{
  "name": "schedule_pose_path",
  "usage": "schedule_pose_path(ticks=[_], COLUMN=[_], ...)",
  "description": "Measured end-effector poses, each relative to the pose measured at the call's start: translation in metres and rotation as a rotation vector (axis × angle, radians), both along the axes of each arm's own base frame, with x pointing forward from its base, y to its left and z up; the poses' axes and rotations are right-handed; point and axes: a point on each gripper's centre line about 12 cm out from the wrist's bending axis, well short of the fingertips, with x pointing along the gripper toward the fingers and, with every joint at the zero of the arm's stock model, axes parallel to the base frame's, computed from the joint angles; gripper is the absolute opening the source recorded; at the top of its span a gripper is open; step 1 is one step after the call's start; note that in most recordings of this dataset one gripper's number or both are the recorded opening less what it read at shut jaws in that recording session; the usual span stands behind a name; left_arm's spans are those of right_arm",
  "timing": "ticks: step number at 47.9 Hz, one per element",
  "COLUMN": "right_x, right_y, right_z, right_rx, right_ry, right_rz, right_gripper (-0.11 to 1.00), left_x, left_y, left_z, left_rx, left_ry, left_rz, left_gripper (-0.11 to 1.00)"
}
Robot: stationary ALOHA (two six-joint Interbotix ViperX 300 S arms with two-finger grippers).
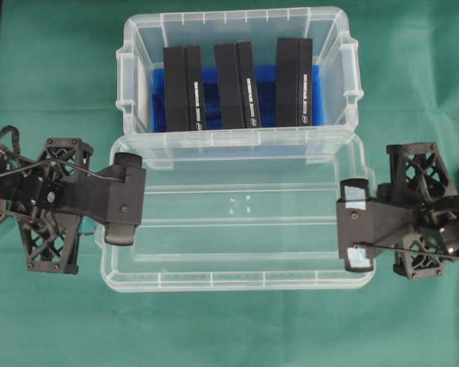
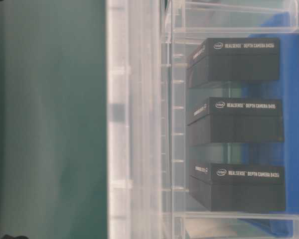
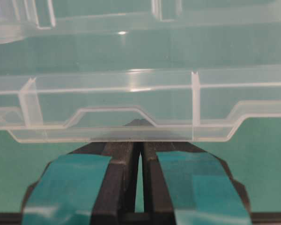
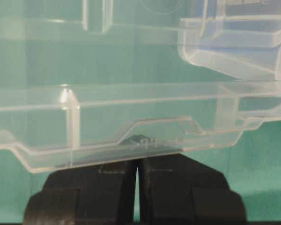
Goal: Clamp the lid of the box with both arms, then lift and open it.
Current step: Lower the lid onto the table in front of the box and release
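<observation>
**Entry: lid gripped at both short ends, off the box**

Left gripper: I had it clenched on the lid's left short edge, jaws nearly together.
Right gripper: likewise clamped on the opposite short edge.
Lid: I recorded it right way up, rim down, in front of the box, its far edge at the box's near rim.
Box: open, blue liner, three upright black packs.
Handling, my judgement: light, thin, slippery clear plastic that flexes; I rated the recessed end tabs the best hold, with even pressure.
Surface: green cloth.
</observation>
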Motion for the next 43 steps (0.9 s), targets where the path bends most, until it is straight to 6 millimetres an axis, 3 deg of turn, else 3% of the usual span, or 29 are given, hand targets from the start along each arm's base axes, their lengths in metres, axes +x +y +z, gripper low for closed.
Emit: schedule_pose_path(ticks=[20, 27, 37, 43], right_x=[0.013, 0.014, 0.010, 0.006], right_y=[0.013, 0.019, 0.022, 0.022], right_z=[-0.030, -0.050, -0.078, -0.094], right_rx=[-0.005, 0.018, 0.055, 0.087], right_ry=[0.053, 0.069, 0.060, 0.044], right_rz=[0.034, 0.044, 0.008, -0.011], right_gripper=[0.00, 0.00, 0.00, 0.00], left_x=[0.010, 0.013, 0.017, 0.020], left_y=[-0.025, -0.033, -0.037, -0.038], left_z=[-0.032, -0.044, -0.080, -0.090], left_rx=[-0.001, -0.004, -0.010, -0.016], left_ry=[0.079, 0.087, 0.081, 0.069], left_rz=[-0.007, -0.012, -0.013, -0.012], left_gripper=[0.01, 0.01, 0.01, 0.01])
